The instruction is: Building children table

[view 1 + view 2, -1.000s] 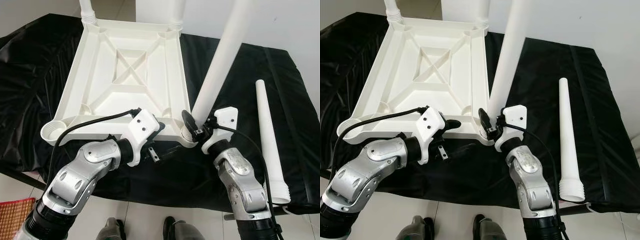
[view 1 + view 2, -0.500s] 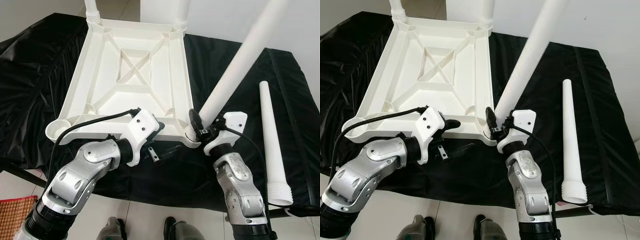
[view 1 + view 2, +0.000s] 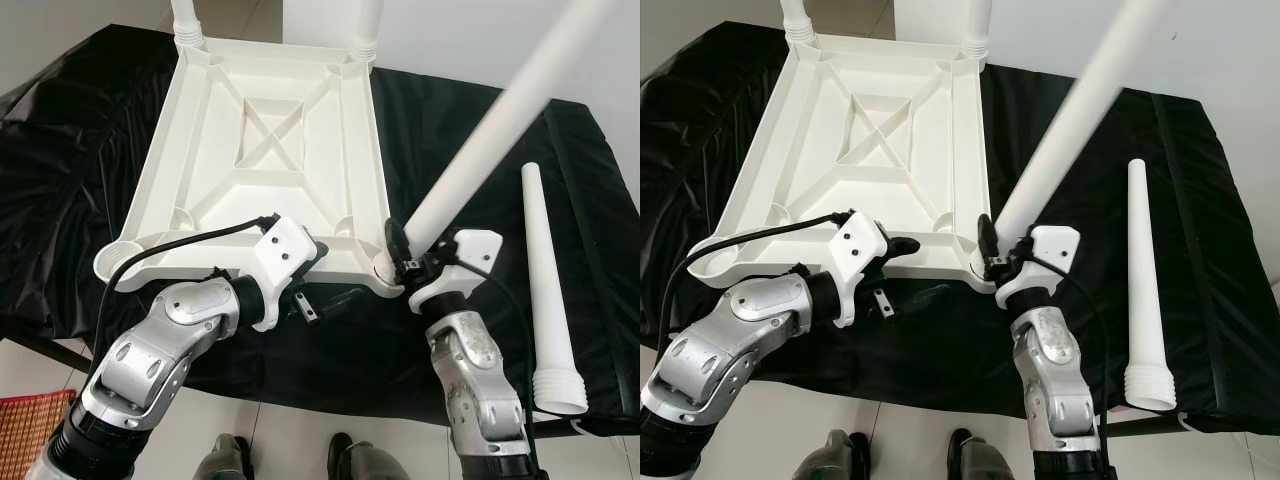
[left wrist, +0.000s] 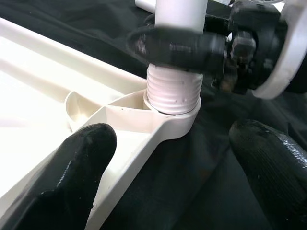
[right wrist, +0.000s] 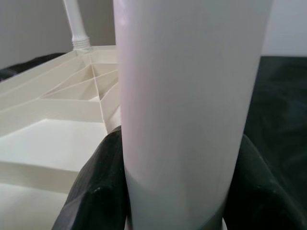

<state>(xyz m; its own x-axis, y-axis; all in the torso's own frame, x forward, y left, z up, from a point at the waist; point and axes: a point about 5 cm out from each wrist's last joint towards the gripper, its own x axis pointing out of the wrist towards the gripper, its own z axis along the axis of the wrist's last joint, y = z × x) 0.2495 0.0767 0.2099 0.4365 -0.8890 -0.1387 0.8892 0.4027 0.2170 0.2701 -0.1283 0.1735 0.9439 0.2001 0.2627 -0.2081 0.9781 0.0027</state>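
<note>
The white table top lies upside down on black cloth. My right gripper is shut on a long white leg just above its threaded end, which sits in the near right corner socket. The leg leans steeply up and to the right. In the right wrist view the leg stands between both black fingers. My left gripper is open at the table's near rim beside that socket, one finger over the rim and the other over the cloth.
Two legs stand in the far corner sockets. The near left socket holds nothing. A loose leg lies on the cloth at the right, its threaded end near the front edge. A red mat is on the floor.
The held leg has tipped further to the right, from near upright to a steep lean, and my right wrist has turned with it. The left gripper has stayed at the rim.
</note>
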